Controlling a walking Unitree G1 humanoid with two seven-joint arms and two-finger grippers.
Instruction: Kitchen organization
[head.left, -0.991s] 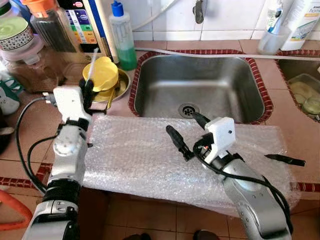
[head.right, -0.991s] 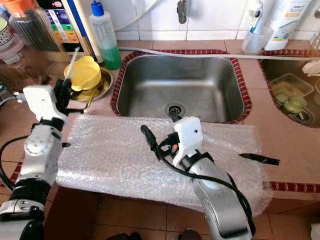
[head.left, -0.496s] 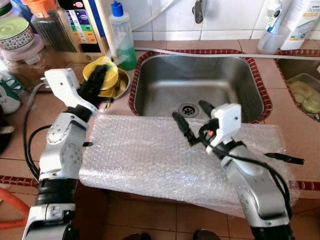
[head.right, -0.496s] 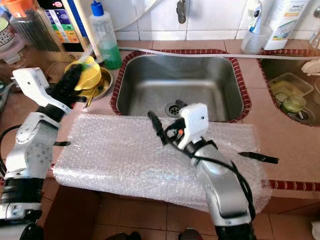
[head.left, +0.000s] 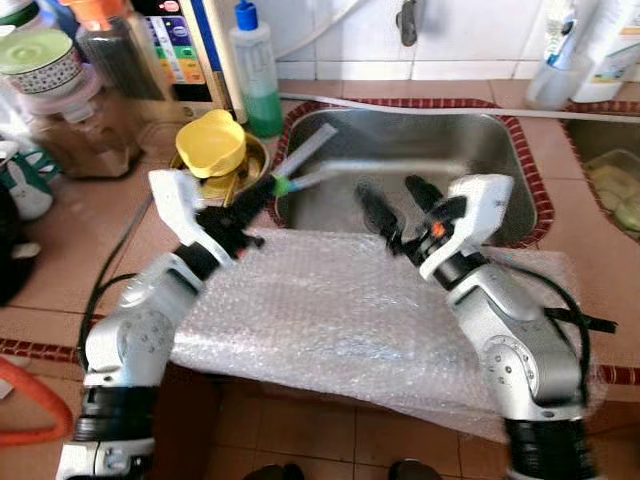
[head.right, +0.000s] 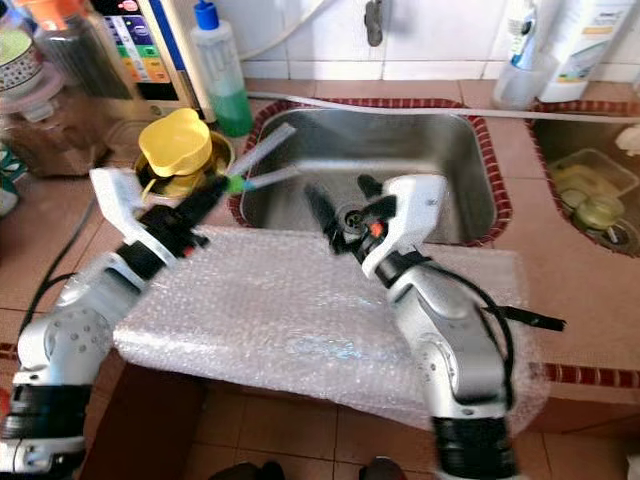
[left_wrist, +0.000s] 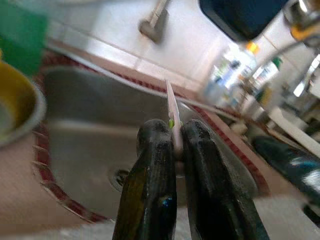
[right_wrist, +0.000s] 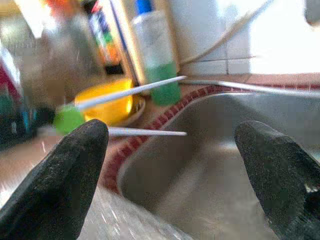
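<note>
My left gripper (head.left: 256, 197) is shut on a pair of thin white chopsticks (head.left: 307, 160) joined by a green piece. It holds them over the left rim of the steel sink (head.left: 500, 160), their tips pointing across the basin. In the left wrist view both black fingers (left_wrist: 150, 165) pinch a white stick (left_wrist: 172, 112). My right gripper (head.left: 390, 190) stands open above the sink's near edge, just right of the chopsticks, with nothing between its fingers (right_wrist: 65, 170). The chopsticks (right_wrist: 130, 92) lie ahead of it in the right wrist view.
A sheet of bubble wrap (head.left: 330, 310) covers the counter's front. A yellow lid (head.left: 212, 142) rests in a metal bowl left of the sink, with a green soap bottle (head.left: 258, 70) and jars (head.left: 60, 100) behind. A black object (head.left: 590, 322) lies at the sheet's right edge.
My left gripper has swung right from beside the yellow lid to the sink rim, carrying the chopsticks. My right gripper has moved forward toward the sink, still open.
</note>
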